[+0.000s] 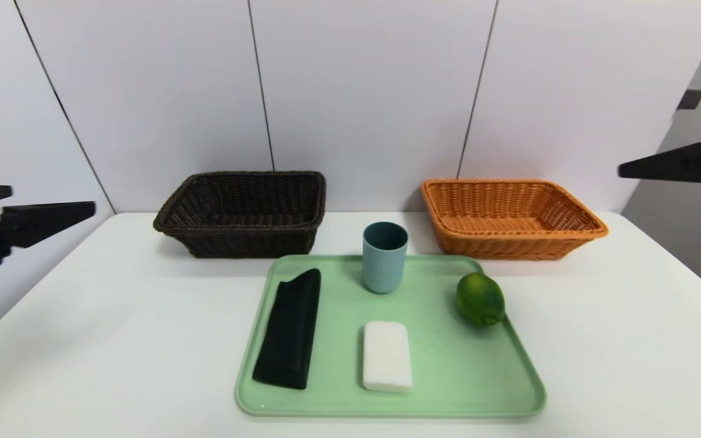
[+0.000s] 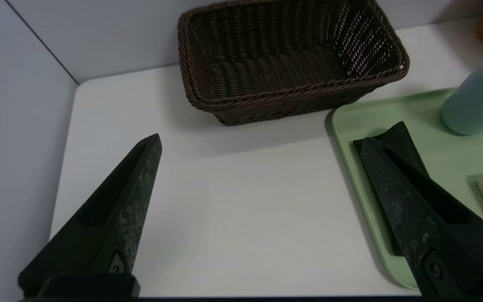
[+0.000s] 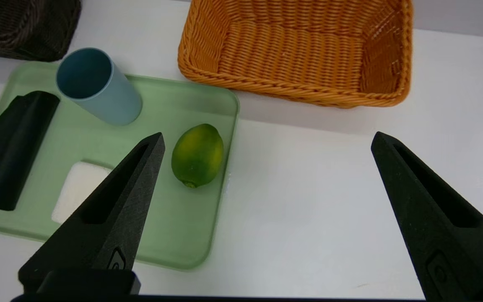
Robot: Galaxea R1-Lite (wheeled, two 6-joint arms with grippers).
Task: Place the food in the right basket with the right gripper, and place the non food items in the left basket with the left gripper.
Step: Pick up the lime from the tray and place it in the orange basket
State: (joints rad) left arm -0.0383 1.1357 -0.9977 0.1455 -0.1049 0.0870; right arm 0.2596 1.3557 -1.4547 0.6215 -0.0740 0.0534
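Observation:
On a green tray (image 1: 448,371) lie a green lime (image 1: 479,298), a blue-teal cup (image 1: 384,257) standing upright, a long black cloth roll (image 1: 289,328) and a white soap-like block (image 1: 387,356). Behind the tray, the dark brown left basket (image 1: 244,213) and the orange-tan right basket (image 1: 512,216) both stand empty. My left gripper (image 2: 260,138) hovers open, high off the table's left side, with bare table between its fingers. Off the right side, my right gripper (image 3: 267,134) hangs open too; the lime (image 3: 197,154) lies well to its left.
The white table (image 1: 618,340) ends at a white panelled wall (image 1: 362,91) right behind the baskets. The tray's far rim reaches right up to each basket. The table's left and right edges fall away under the grippers.

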